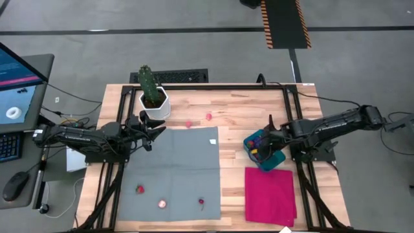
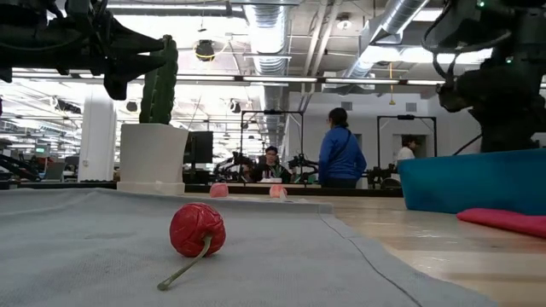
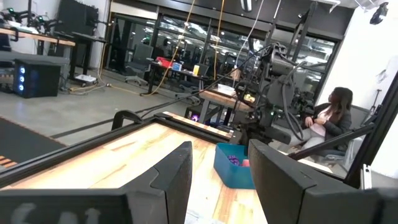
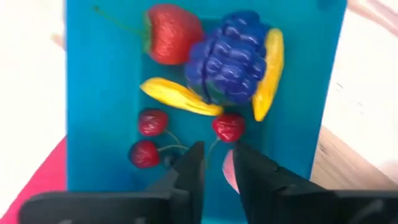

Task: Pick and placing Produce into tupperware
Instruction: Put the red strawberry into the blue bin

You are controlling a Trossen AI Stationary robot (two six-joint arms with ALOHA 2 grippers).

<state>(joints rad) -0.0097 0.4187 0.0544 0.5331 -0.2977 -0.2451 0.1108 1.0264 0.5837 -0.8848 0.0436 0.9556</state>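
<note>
The right gripper is hanging over the teal tub, pointing straight down into it, because that is where each piece of produce is meant to end up. Its two fingers are standing a little apart with nothing clamped between them. A pale pink piece is showing in the narrow gap just below the tips, and I judge it to be a fruit being dropped, though it is too blurred to name. Just ahead of the fingertips a red cherry is lying on the tub floor, with two more cherries off to one side of the fingers. Farther out beyond the tips, a purple grape bunch, a strawberry and two yellow slices are resting together.

The left gripper is waiting at the edge of the grey cloth, beside the cactus pot, held clear of the table. Its fingers are standing partly open and empty, and the tub is showing through the gap between them, well off across the table.

More produce is lying well away from either set of fingers: a strawberry, a pink piece and a cherry on the near part of the grey cloth, and two pink pieces on the bare wood beyond it. The job is looking about half done.
</note>
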